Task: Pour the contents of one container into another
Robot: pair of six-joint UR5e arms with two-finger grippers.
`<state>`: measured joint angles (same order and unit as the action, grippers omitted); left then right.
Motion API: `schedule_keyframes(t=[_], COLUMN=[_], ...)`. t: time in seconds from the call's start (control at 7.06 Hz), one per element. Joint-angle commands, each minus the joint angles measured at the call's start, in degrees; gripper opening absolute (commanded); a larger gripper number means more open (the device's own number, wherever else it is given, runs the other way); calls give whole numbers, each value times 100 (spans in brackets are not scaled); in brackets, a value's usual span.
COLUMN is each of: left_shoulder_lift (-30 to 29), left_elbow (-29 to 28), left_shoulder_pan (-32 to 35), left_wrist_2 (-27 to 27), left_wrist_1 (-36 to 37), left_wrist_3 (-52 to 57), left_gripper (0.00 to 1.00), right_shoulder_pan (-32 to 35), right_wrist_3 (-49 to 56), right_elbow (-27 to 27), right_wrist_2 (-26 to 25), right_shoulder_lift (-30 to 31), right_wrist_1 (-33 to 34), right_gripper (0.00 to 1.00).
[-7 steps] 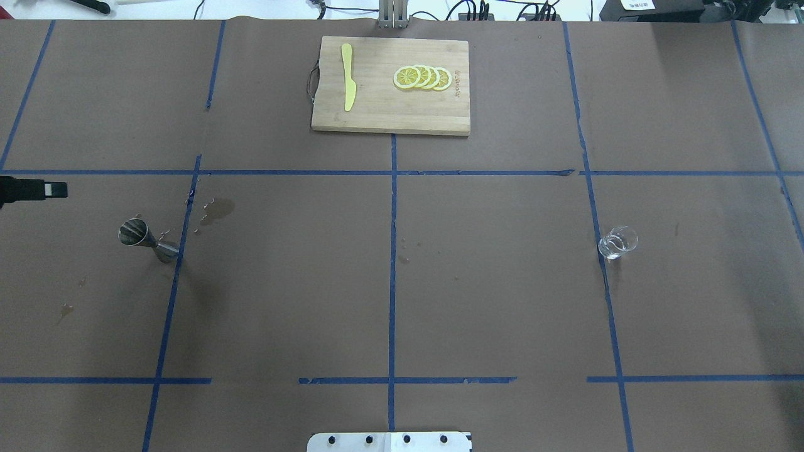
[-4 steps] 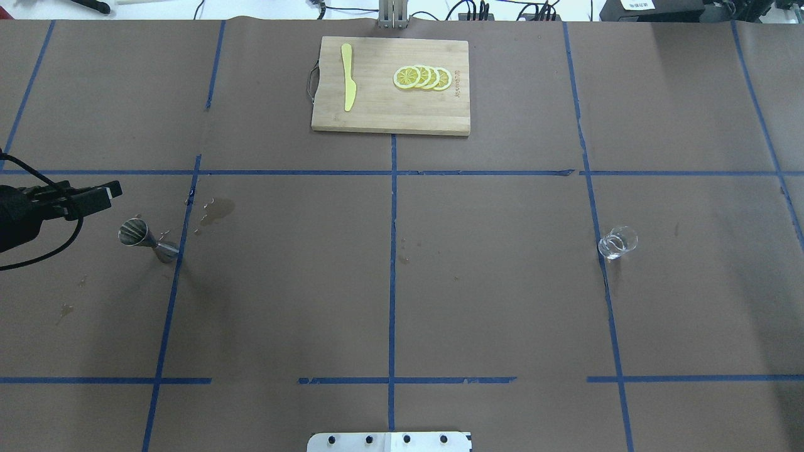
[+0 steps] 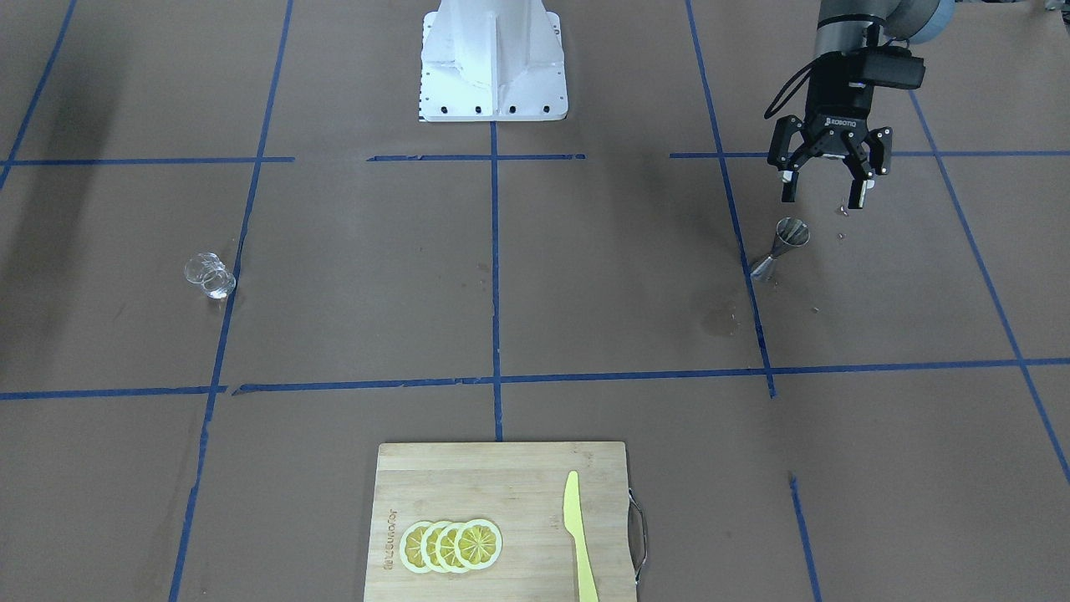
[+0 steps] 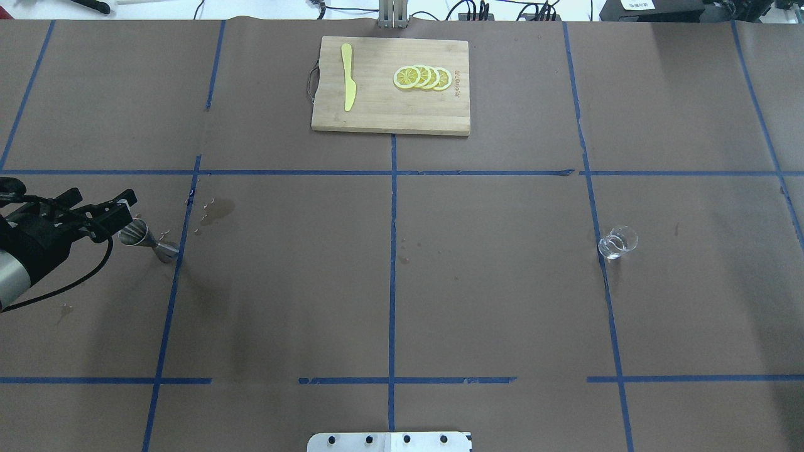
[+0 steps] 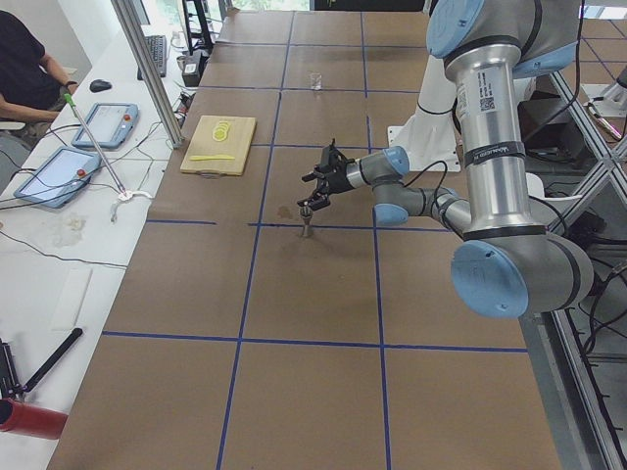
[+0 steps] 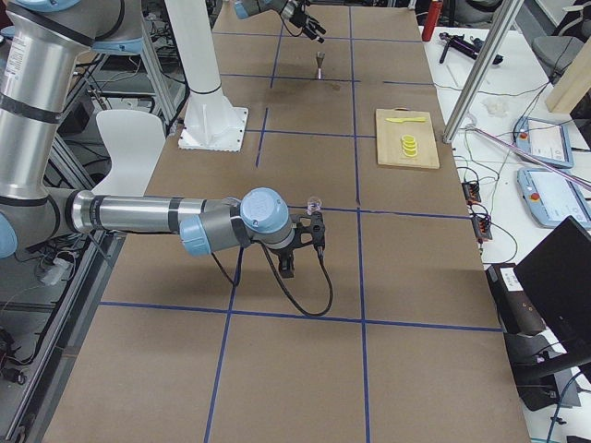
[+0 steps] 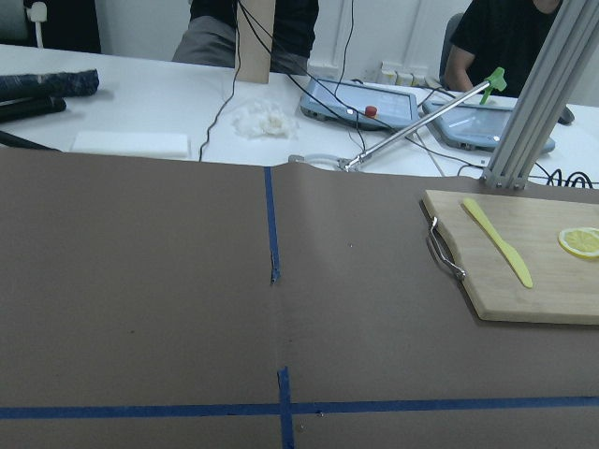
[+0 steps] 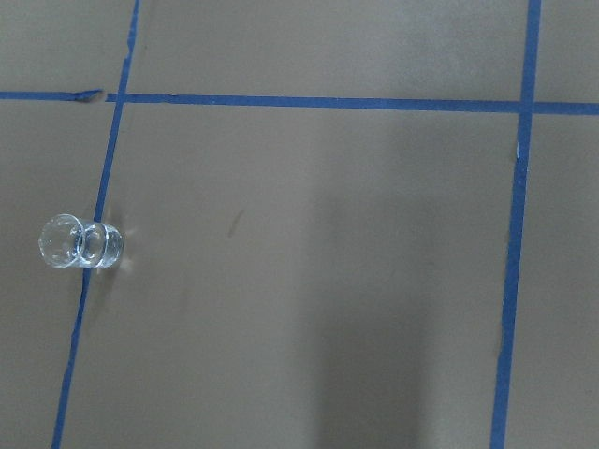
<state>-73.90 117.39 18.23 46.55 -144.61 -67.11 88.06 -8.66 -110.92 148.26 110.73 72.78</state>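
I'm at the very start. My left gripper (image 3: 821,199) hangs wide open and empty just above the jigger (image 3: 782,244). The glass (image 3: 209,276) stands untouched, well apart across the worktop (image 3: 585,276). My right gripper (image 6: 310,227) hovers near it, also wide open. Grasping and pouring are all left to do.

Counter (image 4: 282,301) — brown paper, blue tape grid (image 4: 392,282). Standing directly on it: wooden cutting board (image 4: 377,116) at the far edge, steel jigger (image 4: 149,242) left, clear glass (image 4: 617,243) right — well apart.

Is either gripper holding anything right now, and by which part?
Nothing visibly held: the left gripper hangs open near the jigger; the clear glass stands alone.
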Motion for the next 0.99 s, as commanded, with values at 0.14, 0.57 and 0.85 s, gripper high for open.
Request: schedule_keyframes(t=[0.14, 0.57, 0.85], left_shoulder_lift=[-89, -343, -695], left_elbow=[-445, -1014, -1367], left_shoulder_pan=[-714, -838, -838], left_wrist_2=[-928, -1254, -1263], left_wrist_1=[29, 12, 3], left_wrist_3=[-518, -592, -865], left_gripper=[99, 99, 99], right_shoulder_pan=[0, 0, 0], right_wrist_3=[14, 5, 5], right_elbow=[0, 9, 9], right_wrist_2=[1, -7, -7], right_shoulder_lift=[-8, -8, -8], right_wrist_1=[-9, -115, -123], right_gripper=[100, 100, 100])
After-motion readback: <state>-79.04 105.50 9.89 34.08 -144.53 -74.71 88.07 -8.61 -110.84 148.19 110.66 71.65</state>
